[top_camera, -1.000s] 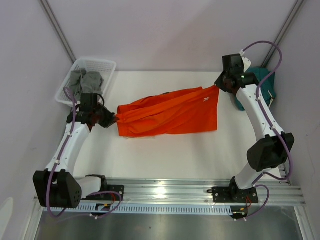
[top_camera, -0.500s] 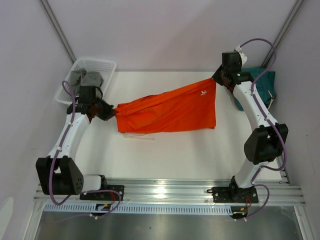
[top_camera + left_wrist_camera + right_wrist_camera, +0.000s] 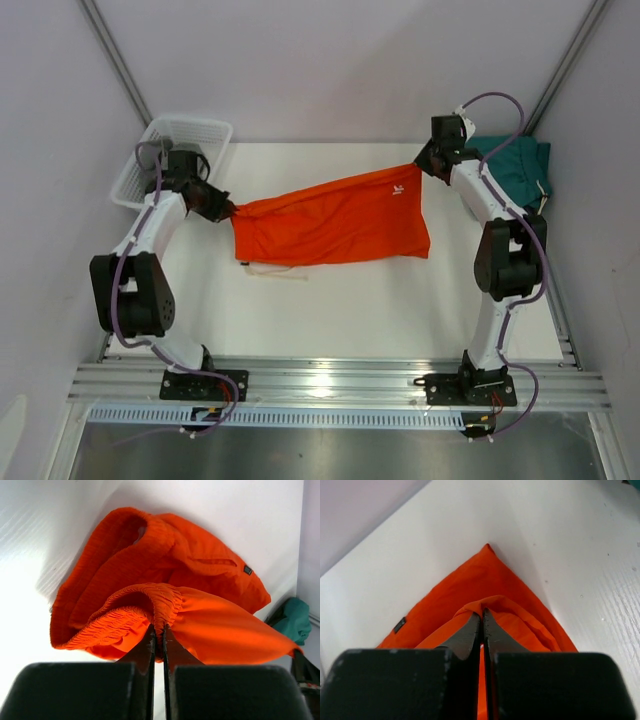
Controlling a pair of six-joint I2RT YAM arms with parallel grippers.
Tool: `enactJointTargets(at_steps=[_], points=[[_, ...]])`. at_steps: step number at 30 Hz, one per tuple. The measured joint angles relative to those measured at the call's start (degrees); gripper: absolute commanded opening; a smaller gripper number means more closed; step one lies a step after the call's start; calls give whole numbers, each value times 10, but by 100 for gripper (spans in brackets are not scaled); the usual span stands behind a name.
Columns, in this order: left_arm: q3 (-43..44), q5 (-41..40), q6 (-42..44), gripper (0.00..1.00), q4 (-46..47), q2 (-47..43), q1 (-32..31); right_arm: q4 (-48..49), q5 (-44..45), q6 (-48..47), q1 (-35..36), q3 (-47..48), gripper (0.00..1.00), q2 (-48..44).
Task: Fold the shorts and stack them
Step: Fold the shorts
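Note:
The orange shorts [image 3: 335, 222] hang stretched between my two grippers across the middle of the white table, their lower edge resting on it. My left gripper [image 3: 229, 210] is shut on the ribbed waistband [image 3: 160, 602] at the left end. My right gripper [image 3: 420, 166] is shut on a fold of the leg fabric [image 3: 485, 602] at the far right corner. A white drawstring [image 3: 275, 270] trails on the table below the waistband. The teal shorts [image 3: 515, 165] lie folded at the far right, behind the right arm, and show in the left wrist view as teal shorts [image 3: 295, 620].
A white plastic basket [image 3: 215, 128] stands at the far left corner, partly hidden by the left arm. Pale walls close in the table on the left, back and right. A metal rail [image 3: 330, 385] with both arm bases runs along the near edge.
Both grippers have moved toward the back of the table, still shut on the orange shorts. The cloth has moved back with them and pulled tauter, uncovering the white drawstring.

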Motion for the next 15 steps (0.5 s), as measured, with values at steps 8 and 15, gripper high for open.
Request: enactJointTargets(at_steps=[8, 15], points=[[71, 2, -4, 1, -10, 70, 1, 19, -13, 5, -10, 12, 0, 51], [96, 4, -14, 0, -10, 123, 4, 32, -23, 5, -11, 51, 0, 100]])
